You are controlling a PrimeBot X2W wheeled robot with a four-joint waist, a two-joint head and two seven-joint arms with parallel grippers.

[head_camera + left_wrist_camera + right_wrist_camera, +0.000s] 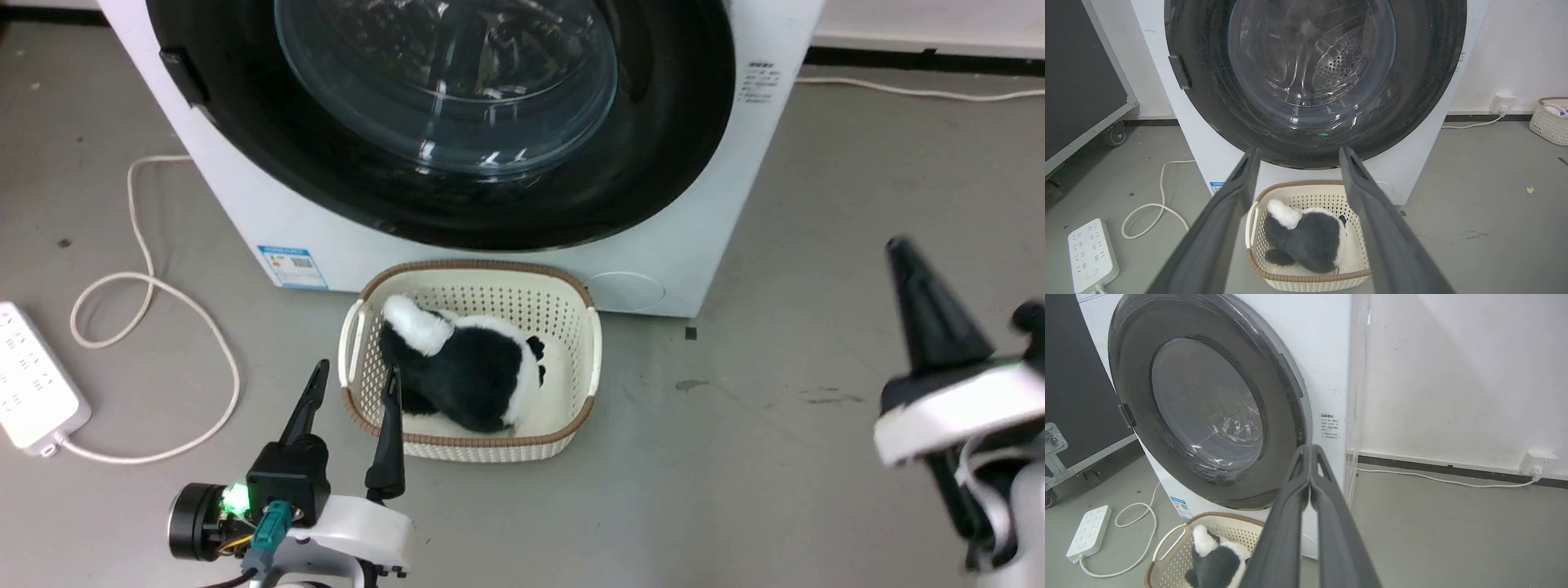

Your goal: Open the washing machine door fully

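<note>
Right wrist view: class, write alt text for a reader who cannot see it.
The washing machine door, black-rimmed glass, is closed on the white washing machine. The right gripper, shut and empty, rises in the foreground, not touching it. Below, a cream basket holds a black-and-white plush toy.

LAB FLOOR, NOT A LAUNDRY ROOM: This looks like a test room or robotics lab. A white front-loading washing machine [261,216] stands by itself on a scuffed grey floor [775,457], before a plain white wall [1453,375] edged with a black skirting strip [1433,466]. A pale cable [1412,476] trails along the skirting to a white wall socket [1539,460]. A white power strip [33,384] lies loose on the floor, its cream cord [235,376] looping beside it. A large black panel [1077,69] in a metal frame rests on a grey castor wheel [1115,134] to one side. A cream perforated plastic basket [490,445] holding a black-and-white plush toy [465,367] sits just in front of the machine, and a second cream woven-look basket [1549,124] stands by the wall.
</note>
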